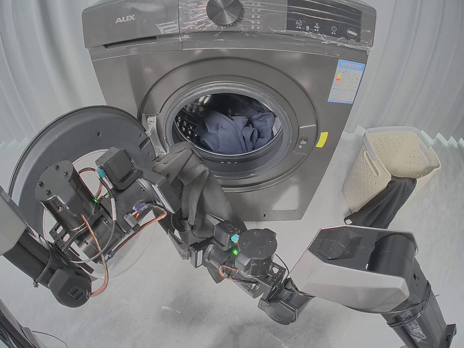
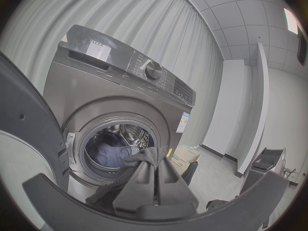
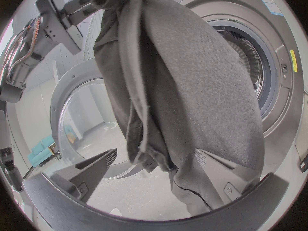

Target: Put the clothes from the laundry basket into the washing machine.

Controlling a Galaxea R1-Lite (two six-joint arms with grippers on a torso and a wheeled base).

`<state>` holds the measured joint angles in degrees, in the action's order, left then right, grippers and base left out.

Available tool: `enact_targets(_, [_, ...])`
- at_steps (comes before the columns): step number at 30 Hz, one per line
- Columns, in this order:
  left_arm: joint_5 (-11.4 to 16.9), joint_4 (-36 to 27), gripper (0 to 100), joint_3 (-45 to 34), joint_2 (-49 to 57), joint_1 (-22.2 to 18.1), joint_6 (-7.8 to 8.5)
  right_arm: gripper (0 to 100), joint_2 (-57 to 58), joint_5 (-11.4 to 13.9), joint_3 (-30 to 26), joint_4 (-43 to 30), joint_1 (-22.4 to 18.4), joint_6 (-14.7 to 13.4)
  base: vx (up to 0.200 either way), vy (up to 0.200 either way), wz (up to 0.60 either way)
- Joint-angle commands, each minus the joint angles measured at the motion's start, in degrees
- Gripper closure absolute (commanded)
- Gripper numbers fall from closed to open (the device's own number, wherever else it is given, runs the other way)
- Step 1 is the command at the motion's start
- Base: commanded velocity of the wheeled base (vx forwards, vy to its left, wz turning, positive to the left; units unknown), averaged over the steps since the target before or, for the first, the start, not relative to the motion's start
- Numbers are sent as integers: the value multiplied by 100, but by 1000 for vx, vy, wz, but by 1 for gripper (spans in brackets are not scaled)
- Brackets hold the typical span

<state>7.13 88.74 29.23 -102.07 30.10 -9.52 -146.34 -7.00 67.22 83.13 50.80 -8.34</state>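
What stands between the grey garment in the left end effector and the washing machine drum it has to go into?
Nothing visible does. The door is swung open to the robot's left; the grey garment hangs from the left end effector just before the opening, and blue clothes lie low in the drum.

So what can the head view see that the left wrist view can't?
Head view, not left wrist: the right arm's jaws, open beneath the hanging grey garment. Left wrist, not head: the ceiling, its light, a white partition. Both: that garment, the washing machine, blue clothes in its drum, the laundry basket with dark cloth over its rim.
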Motion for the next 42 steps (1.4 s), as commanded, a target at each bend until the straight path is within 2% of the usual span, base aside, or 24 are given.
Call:
enact_targets(1, [-1,3,100,3,21,5,-6,100,-176,-30,221,-7,-105,-1,0,0,0])
enact_targets(4, [-1,3,100,3,21,-4,-15,100,-185,-118,274,2,-114,-10,0,0,0])
enact_targets(9, [-1,3,100,-5,-14,-13,-6,100,-106,-126,230,10,-79,-45,0,0,0])
enact_targets(11, [-1,-5,100,-5,-58,-145,3,100,26,-126,81,19,-44,-71,0,0,0])
enact_targets(15, [-1,-5,100,3,-67,-276,-15,100,527,-135,-499,28,35,-115,0,0,0])
enact_targets(21, [-1,-5,100,12,-94,-364,-24,100,1441,-188,-1695,19,132,-168,0,0,0])
enact_targets(22, [-1,-5,100,12,-94,-364,-24,100,1441,-188,-1695,19,132,-168,0,0,0])
enact_targets(23, [-1,-5,100,21,-129,-373,-85,100,1705,-179,-2081,19,132,-168,0,0,0])
enact_targets(29, [-10,3,100,39,-155,-408,-120,100,2144,-126,-2705,10,53,-159,0,0,0])
enact_targets(35, [-10,3,100,30,-120,-391,-120,100,2083,-188,-2767,-33,-211,-159,0,0,0])
enact_targets(42, [-1,-5,100,-32,-58,-312,-120,100,1617,-126,-2319,2,-835,-98,0,0,0])
